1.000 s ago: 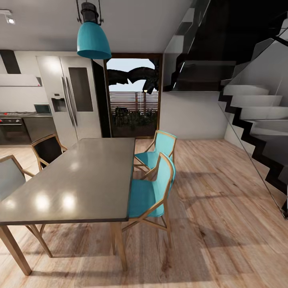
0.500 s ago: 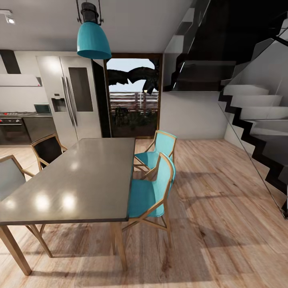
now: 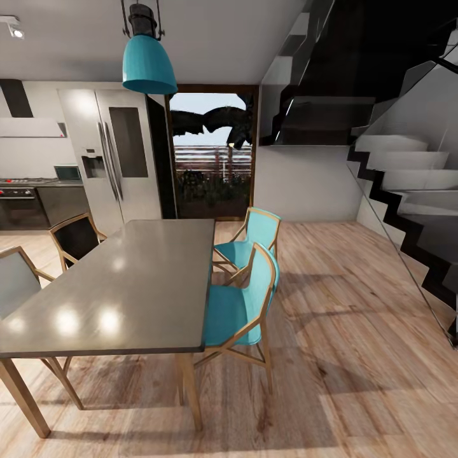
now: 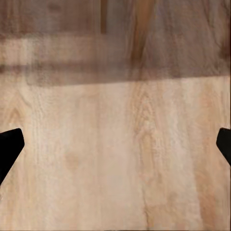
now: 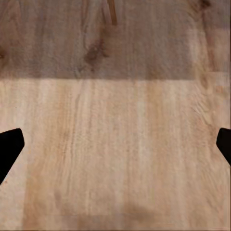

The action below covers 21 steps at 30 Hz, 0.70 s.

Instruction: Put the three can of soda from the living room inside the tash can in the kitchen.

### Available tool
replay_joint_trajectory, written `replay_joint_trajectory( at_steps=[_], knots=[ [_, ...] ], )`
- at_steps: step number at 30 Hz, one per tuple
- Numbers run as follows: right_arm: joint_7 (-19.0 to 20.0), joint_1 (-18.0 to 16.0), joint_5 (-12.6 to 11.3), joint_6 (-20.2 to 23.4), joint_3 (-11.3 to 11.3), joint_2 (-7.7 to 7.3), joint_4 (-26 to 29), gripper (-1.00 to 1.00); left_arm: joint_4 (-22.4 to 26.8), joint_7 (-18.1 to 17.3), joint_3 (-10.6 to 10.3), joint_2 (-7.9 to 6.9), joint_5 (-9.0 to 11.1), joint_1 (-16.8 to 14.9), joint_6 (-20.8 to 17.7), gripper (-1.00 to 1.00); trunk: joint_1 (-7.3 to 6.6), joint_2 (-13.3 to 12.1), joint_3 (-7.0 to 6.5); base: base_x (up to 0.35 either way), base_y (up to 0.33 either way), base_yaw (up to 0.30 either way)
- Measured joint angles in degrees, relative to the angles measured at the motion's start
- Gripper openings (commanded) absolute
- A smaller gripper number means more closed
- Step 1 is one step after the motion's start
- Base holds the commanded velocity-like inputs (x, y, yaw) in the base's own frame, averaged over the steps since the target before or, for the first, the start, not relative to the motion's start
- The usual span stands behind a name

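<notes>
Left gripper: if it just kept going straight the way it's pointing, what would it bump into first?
Most likely the wood floor. The left gripper points at bare planks, its dark fingertips wide apart with nothing between them. How far off the floor lies cannot be judged.

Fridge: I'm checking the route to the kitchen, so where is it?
In the head view the fridge stands far left, between the dark counter and the glass door, beyond the dining table.
</notes>
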State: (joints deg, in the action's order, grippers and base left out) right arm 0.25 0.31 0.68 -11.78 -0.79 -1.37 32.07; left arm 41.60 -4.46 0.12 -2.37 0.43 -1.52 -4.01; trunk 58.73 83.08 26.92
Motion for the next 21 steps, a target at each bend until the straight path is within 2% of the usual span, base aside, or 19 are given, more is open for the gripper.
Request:
replay_joint_trajectory(
  at_steps=[1, 3, 4, 5, 6, 7, 12, 13, 15, 21],
  knots=[
    [0.0, 0.5, 0.0, 0.0, -0.5, 0.05, 4.8, 1.0, 7.1, 0.0, 0.0, -0.03, 0.0, 0.4, -2.0, 1.0, 0.0, 0.0, 0.0, 0.0, 0.0, 0.0],
    [-0.1, 1.1, 0.1, 0.2, -1.0, 0.07, 9.7, 1.0, 16.8, 0.0, 0.0, -0.05, 0.0, 1.1, -4.1, 1.0, 0.0, 0.0, 0.0, 0.0, 0.0, 0.0],
    [-0.1, 2.0, 0.1, 0.3, -1.5, 0.01, 15.9, 1.0, 26.5, 0.0, 0.0, -0.07, 0.0, 3.9, -6.5, 1.0, 0.0, 0.0, 0.01, 0.0, 0.0, 0.0],
    [-0.1, 2.4, 0.1, 0.4, -1.6, -0.03, 18.7, 1.0, 32.6, 0.0, 0.1, -0.07, 0.1, 5.3, -7.1, 1.0, 0.0, 0.0, 0.0, 0.0, 0.0, 0.0],
    [-0.1, 3.2, 0.1, 0.5, -1.7, -0.18, 23.1, 1.0, 38.6, -0.1, 0.2, -0.08, 0.1, 7.8, -7.9, 1.0, 0.0, 0.0, 0.01, 0.0, 0.0, 0.0],
    [-0.1, 3.6, 0.1, 0.5, -1.7, -0.24, 25.6, 1.0, 41.0, -0.1, 0.2, -0.06, 0.1, 9.0, -8.2, 1.0, 0.0, 0.0, 0.01, 0.0, 0.0, 0.0],
    [-0.1, 7.3, 0.2, 0.8, -1.7, -0.55, 38.1, 1.0, 46.8, -0.1, 0.3, -0.06, 0.2, 12.4, -8.7, 1.0, 0.0, 0.0, 0.01, 0.0, 0.0, 0.0],
    [-0.1, 9.5, 0.2, 0.9, -1.7, -0.64, 44.4, 1.0, 48.2, 0.0, 0.4, -0.07, 0.2, 13.2, -8.7, 1.0, 0.0, 0.0, 0.01, 0.0, 0.0, 0.0],
    [-0.1, 10.8, 0.2, 1.0, -1.6, -0.69, 49.5, 1.0, 48.9, -0.1, 0.3, -0.08, 0.3, 13.7, -8.5, 1.0, 0.0, 0.0, 0.01, 0.0, 0.0, 0.0],
    [-0.2, 11.7, 0.2, 0.9, -1.5, -0.72, 54.5, 1.0, 49.4, -0.6, 0.3, -0.09, 0.3, 14.1, -5.3, 1.0, 0.0, 0.0, 0.01, 0.0, 0.0, 0.0]
  ],
)
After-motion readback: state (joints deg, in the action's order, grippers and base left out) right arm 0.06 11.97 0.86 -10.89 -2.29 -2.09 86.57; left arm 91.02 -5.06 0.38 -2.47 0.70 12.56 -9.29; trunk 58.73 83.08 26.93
